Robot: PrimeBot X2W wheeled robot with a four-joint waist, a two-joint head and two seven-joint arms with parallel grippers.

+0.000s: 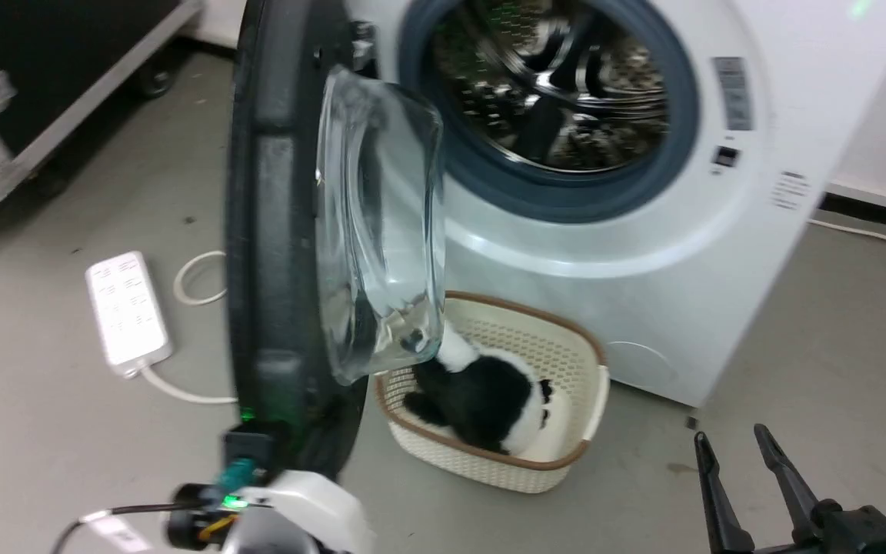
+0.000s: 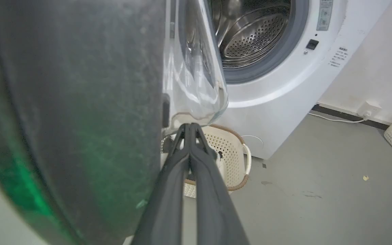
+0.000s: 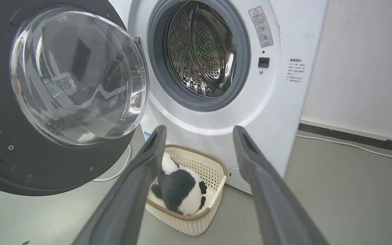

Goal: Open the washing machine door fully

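Since the washing machine door [image 1: 266, 231] stands partly swung, press its inner rim outward with the left gripper [image 2: 189, 129], closed on nothing; right gripper [image 1: 731, 435] hangs wide.

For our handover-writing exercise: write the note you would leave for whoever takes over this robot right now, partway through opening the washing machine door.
Left gripper: shut, holding nothing, tips low against the inner side of the washing machine door; contact unclear.
Right gripper: open, empty, low on the right, apart from everything.
Door: unlatched and swung well out from the washing machine, edge-on in the head view.
Cream basket with a plush panda sits on the floor under the door.
Left: probably push the door further out until it stops.
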